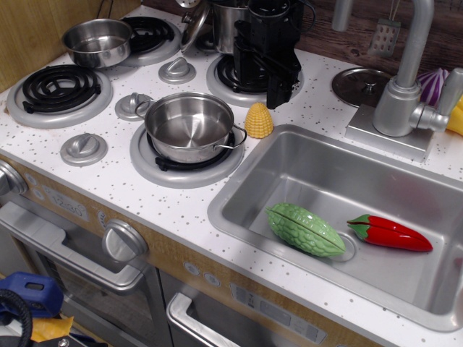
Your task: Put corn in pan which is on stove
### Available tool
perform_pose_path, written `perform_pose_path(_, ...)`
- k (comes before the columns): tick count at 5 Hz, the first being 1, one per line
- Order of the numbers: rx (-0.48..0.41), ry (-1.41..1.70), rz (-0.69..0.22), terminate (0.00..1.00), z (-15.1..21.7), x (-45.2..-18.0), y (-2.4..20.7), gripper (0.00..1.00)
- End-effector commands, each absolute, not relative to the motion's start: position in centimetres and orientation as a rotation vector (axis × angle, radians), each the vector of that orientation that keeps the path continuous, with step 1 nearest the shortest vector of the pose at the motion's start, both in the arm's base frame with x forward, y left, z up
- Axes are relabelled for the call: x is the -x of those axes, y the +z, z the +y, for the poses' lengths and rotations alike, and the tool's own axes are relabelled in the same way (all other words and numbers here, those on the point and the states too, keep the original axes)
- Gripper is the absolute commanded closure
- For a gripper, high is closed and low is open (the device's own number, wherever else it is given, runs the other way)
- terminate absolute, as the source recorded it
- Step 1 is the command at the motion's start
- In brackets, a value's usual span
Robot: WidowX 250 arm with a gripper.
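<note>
The yellow corn (258, 120) stands upright on the white speckled stove (108, 170), just right of a steel pan (189, 126) that sits on the front right burner. The pan holds nothing. My black gripper (282, 92) hangs above the back right burner, behind and slightly right of the corn, apart from it. Its fingertips point down; the jaws are open. A second steel pan (98, 42) sits near the back left burner.
A steel sink (340, 217) at the right holds a green bumpy gourd (305, 229) and a red chilli (389, 233). A grey faucet (405, 94) stands behind it. A round lid (359, 84) lies by the faucet. Silver knobs (84, 148) sit between burners.
</note>
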State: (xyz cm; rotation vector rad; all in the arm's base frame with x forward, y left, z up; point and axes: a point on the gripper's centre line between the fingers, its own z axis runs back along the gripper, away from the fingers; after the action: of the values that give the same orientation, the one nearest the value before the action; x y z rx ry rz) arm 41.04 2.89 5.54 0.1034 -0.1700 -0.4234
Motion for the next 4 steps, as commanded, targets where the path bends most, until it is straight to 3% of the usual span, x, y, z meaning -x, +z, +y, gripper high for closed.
perform_pose_path(1,-0.103,-0.423,-0.17,0.0,2.9,-41.0,5.5,0.0)
perform_pose_path(3,-0.036,-0.415,-0.222,0.0,3.0,-41.7,3.1,0.0)
perform_pose_path(4,-0.03,-0.411,-0.21,0.0,3.0,-41.8,3.3,1.0)
